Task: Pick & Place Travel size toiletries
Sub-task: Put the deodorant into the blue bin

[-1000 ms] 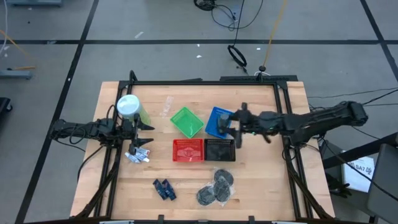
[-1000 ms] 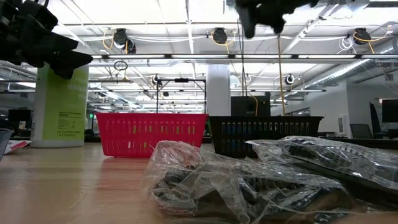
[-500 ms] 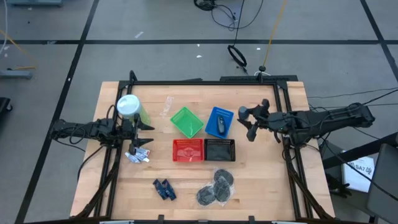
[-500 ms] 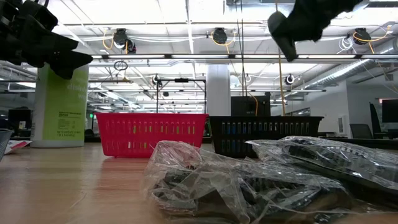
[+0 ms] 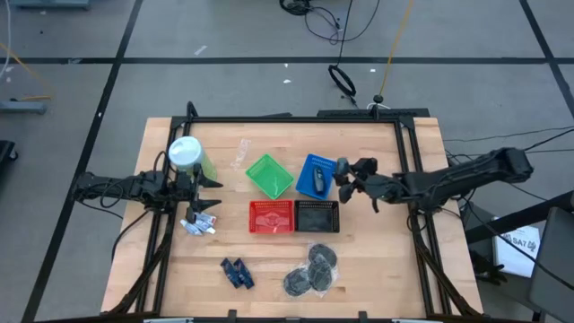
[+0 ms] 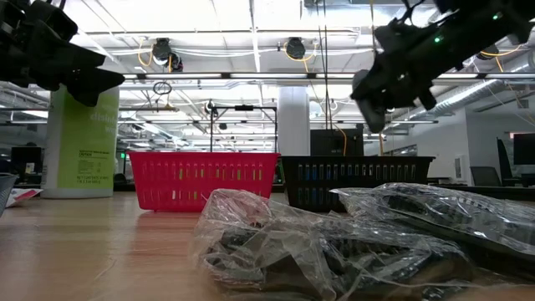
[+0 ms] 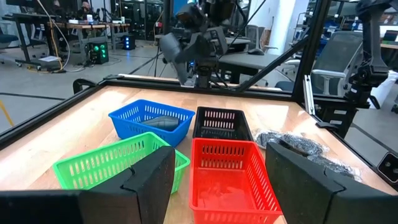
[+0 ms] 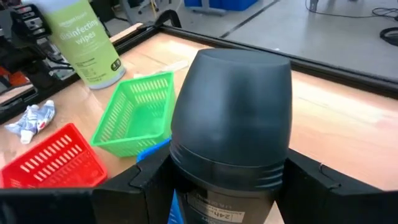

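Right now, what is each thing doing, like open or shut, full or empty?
left gripper: open, holding nothing
right gripper: shut on dark grey stick
blue basket: holds one dark grey piece
green basket: empty
disinfecting wipes tub: upright, lid on
whitish tubes: lying on the table

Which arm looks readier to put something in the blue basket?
Right: the right gripper holds a dark grey piece beside the blue basket; the left gripper is open, empty, farther off.
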